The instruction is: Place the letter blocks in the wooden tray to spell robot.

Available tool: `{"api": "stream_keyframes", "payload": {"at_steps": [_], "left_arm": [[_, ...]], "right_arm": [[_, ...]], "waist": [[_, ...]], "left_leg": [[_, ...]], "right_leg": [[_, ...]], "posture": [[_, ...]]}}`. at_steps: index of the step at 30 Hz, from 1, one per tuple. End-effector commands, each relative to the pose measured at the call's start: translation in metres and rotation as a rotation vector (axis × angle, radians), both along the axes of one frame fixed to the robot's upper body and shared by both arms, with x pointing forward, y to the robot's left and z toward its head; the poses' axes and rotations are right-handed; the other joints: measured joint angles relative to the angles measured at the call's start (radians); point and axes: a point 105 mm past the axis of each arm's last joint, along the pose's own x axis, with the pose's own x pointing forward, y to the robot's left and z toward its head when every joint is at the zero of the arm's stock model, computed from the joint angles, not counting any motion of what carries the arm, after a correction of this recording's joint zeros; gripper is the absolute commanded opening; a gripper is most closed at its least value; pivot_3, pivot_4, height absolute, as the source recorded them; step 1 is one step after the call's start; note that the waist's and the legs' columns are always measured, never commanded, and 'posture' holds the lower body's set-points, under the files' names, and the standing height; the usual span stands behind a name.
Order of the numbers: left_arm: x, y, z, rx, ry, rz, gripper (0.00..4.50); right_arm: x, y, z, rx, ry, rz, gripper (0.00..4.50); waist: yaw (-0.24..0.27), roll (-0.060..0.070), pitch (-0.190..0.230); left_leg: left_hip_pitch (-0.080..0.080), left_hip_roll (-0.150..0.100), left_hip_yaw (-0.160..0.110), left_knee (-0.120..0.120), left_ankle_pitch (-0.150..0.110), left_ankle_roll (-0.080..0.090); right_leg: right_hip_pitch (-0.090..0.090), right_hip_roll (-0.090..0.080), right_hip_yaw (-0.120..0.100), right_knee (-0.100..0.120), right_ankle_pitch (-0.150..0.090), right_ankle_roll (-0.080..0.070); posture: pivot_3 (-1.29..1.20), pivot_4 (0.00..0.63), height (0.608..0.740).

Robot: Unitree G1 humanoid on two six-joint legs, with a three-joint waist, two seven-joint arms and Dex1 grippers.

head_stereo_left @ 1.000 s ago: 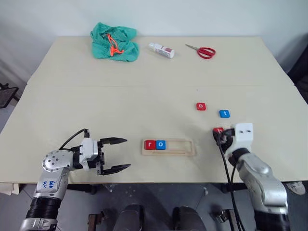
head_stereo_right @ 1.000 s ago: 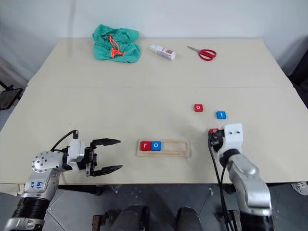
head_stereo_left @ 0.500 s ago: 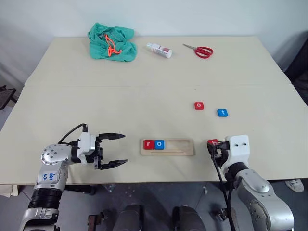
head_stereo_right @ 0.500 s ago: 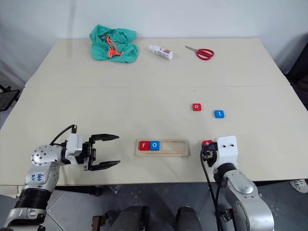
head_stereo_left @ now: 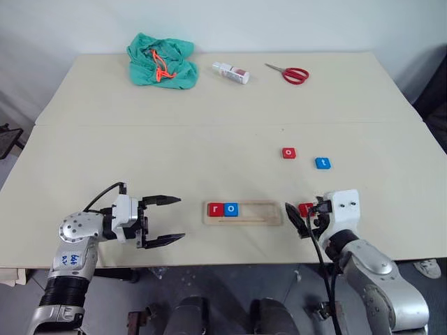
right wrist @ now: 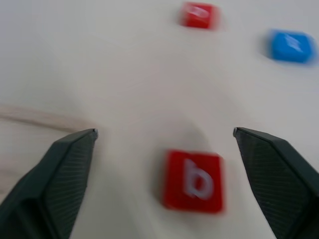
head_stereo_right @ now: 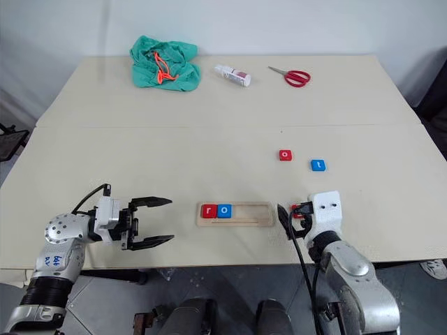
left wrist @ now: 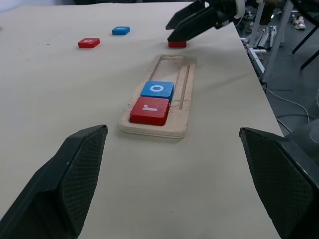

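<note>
The right gripper sits low and right of centre in the head views, its two black fingers spread wide with the red b block lying flat on the table between them, touched by neither. In the left eye view that block lies just right of the wooden tray, which sits near the bottom centre of the frame. The tray's left end holds the red r block and, touching it on the right, the blue o block; the rest of the groove is bare. The red o block and the blue t block lie apart from each other, right of centre above the right gripper. The left gripper hovers in the lower left, pointing toward the tray, fingers wide apart and holding nothing. Along the top edge lie a green cloth, a small bottle and red scissors.
</note>
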Motion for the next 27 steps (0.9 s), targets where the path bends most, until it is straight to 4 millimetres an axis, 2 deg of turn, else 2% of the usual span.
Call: {"api": "stream_keyframes", "payload": {"at_steps": [1,10,14,17,23,27], "left_arm": [[-0.001,-0.001,0.010,-0.012,-0.051,0.002,4.50],[-0.004,0.000,0.009,-0.024,-0.055,-0.004,4.50],[-0.006,0.007,0.006,-0.004,-0.051,-0.008,4.50],[-0.006,0.012,0.007,0.004,-0.062,-0.009,4.50],[-0.007,0.016,0.008,0.014,-0.074,0.000,4.50],[-0.011,0.013,0.008,0.007,-0.082,0.008,4.50]], "right_arm": [[-0.001,-0.009,0.024,-0.045,-0.071,0.148,4.48],[-0.001,-0.034,0.025,-0.289,0.006,0.597,4.48],[0.007,-0.053,0.011,-0.413,0.143,0.708,4.48],[0.013,-0.060,0.005,-0.480,0.177,0.780,4.48],[0.030,-0.057,0.001,-0.527,0.165,0.848,4.48],[0.033,-0.052,-0.006,-0.545,0.184,0.895,4.48]], "waist": [[0.002,0.000,0.000],[0.000,-0.001,0.000],[-0.001,-0.001,0.000],[-0.001,-0.001,0.000],[0.000,-0.001,0.000],[-0.001,-0.001,0.000]], "left_leg": [[0.000,0.000,0.000,0.000,0.000,0.000],[0.000,0.000,0.002,0.000,0.000,0.001],[0.000,0.001,0.002,0.001,0.000,0.001],[0.000,0.001,0.002,0.001,0.000,0.001],[-0.001,0.001,0.001,0.002,0.000,0.001],[-0.001,0.001,0.001,0.002,0.000,0.001]], "right_leg": [[0.000,0.000,0.000,0.000,0.000,0.000],[0.001,0.000,-0.001,-0.002,0.000,0.000],[0.001,0.000,-0.001,-0.002,0.000,0.000],[0.001,0.000,-0.002,-0.002,0.000,0.000],[0.001,-0.001,-0.003,-0.001,0.000,0.000],[0.001,-0.001,-0.004,-0.001,0.000,0.000]], "posture": [[0.00,0.150,0.740],[0.00,0.150,0.740],[0.00,0.150,0.740],[0.00,0.150,0.740],[0.00,0.150,0.740],[0.00,0.150,0.740]]}}
